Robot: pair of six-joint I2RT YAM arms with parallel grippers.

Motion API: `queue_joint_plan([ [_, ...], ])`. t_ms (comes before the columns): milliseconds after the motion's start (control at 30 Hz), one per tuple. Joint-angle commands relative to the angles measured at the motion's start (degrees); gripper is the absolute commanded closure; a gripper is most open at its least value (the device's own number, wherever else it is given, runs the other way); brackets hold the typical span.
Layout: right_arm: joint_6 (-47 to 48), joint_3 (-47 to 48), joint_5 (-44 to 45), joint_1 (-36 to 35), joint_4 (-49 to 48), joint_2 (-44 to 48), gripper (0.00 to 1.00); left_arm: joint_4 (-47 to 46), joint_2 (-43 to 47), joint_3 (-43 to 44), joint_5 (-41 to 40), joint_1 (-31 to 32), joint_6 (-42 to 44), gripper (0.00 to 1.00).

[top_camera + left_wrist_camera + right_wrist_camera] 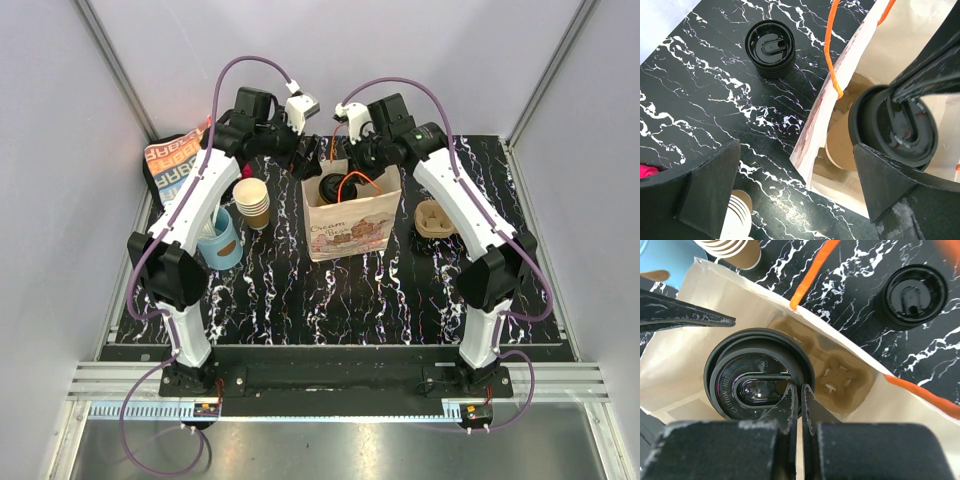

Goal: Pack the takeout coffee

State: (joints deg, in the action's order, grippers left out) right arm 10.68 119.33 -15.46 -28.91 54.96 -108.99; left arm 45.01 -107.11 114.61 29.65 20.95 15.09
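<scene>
The takeout coffee (330,187), a cup with a round black lid (752,370), stands inside the open paper bag (350,225), in a brown cup tray (845,377) on the bag's floor. My right gripper (799,387) reaches down into the bag, its jaws pinched on the near rim of the lid. My left gripper (796,147) is open at the bag's left top edge. The bag wall (817,125) stands between its fingers, and one finger (885,185) is inside, beside the coffee (895,125). The cup's brown body shows below the lid.
A stack of black lids (770,47) sits on the black marble table just behind the bag. Lidless brown cups (252,203) and a blue cup with sticks (220,240) stand left of the bag. Another cup tray (435,218) lies to its right. Orange bag handles (830,55) hang loose.
</scene>
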Motion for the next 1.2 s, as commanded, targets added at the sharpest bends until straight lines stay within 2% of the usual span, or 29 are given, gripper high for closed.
queue_joint_plan([
  [0,-0.31,-1.72,0.96,-1.41,-3.89,-0.26,1.0,-3.7,0.41,-0.96,0.41,-0.12,-0.85,0.01],
  [333,-0.31,-8.4,1.23,-2.12,-7.06,0.8,1.0,-4.94,-0.38,-1.76,-2.75,-0.21,-2.87,0.01],
  [700,1.27,-10.87,0.79,-2.47,-7.41,0.97,1.0,-7.22,-2.49,-1.67,-8.38,-0.12,-7.27,0.01],
  [1167,3.39,-14.47,0.43,-3.35,-6.88,0.97,1.0,-9.86,-2.4,-2.46,-8.91,-0.91,-11.49,0.01],
])
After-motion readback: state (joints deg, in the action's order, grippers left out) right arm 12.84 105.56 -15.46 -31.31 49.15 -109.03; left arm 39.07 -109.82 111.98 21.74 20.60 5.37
